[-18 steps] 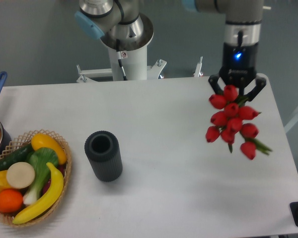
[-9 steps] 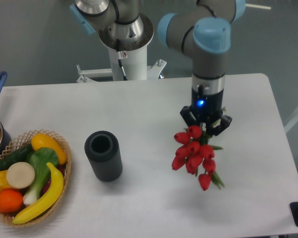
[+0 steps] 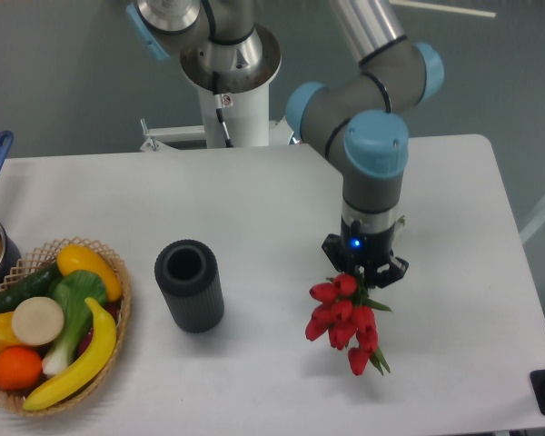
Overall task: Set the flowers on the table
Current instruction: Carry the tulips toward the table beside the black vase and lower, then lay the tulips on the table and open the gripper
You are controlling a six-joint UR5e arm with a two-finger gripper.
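Since the earlier frames my arm has swung in from the counter's (image 3: 254,195) far right edge and dropped lower, carrying the flowers (image 3: 345,318) toward the middle. My end effector (image 3: 363,271) is clamped on the bunch, which trails from it toward the near edge, heads low over the white surface; I can't tell whether they touch. I'd judge only a short descent remains before release.

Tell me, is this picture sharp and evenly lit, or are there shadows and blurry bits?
In the fixed camera view the light is soft and even: the white table shows no glare, only faint shadows beside the black cylinder and under the flowers. The picture is slightly soft overall; the claw with its blue light looks a little smeared, and the basket is cut off at the left edge.
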